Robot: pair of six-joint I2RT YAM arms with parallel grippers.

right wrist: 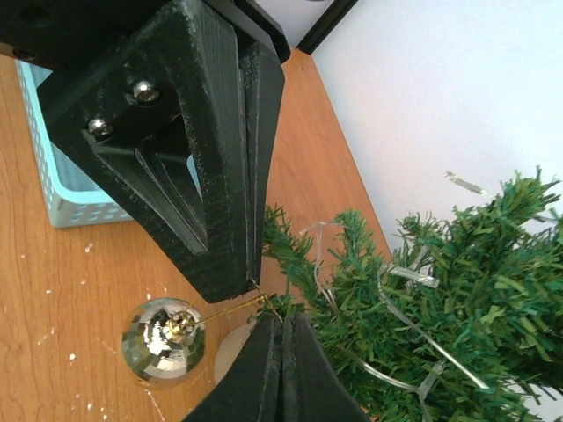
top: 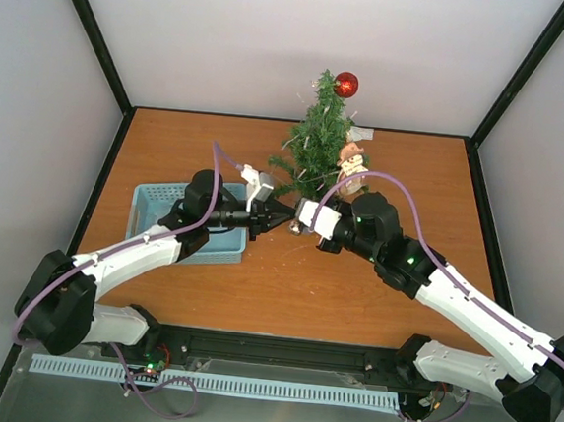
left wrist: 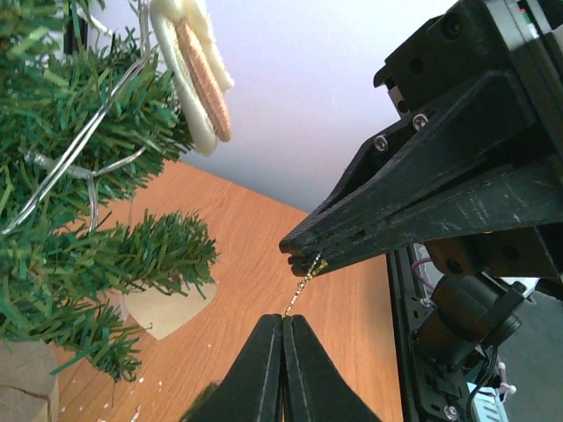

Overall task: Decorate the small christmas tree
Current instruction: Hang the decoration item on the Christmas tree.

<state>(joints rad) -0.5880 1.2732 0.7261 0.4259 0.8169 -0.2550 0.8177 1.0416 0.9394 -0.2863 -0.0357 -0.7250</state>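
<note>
The small christmas tree (top: 317,143) stands at the back middle of the table, with a red ball (top: 345,84) near its top and a gingerbread figure (top: 351,164) on its right side. My left gripper (top: 285,219) and right gripper (top: 300,219) meet tip to tip just in front of the tree. Both are shut on the gold thread (right wrist: 230,309) of a silver mirror ball (right wrist: 163,341), which hangs below them above the table. In the left wrist view my left gripper (left wrist: 283,319) pinches the thread (left wrist: 303,283) from below, and the right fingers (left wrist: 413,211) pinch it above.
A light blue basket (top: 169,201) sits left of the tree, under the left arm. The tree's pale round base (left wrist: 163,309) and clear light strands (right wrist: 422,280) lie close to the fingertips. A cream and brown ornament (left wrist: 201,75) hangs among the branches. White walls enclose the table.
</note>
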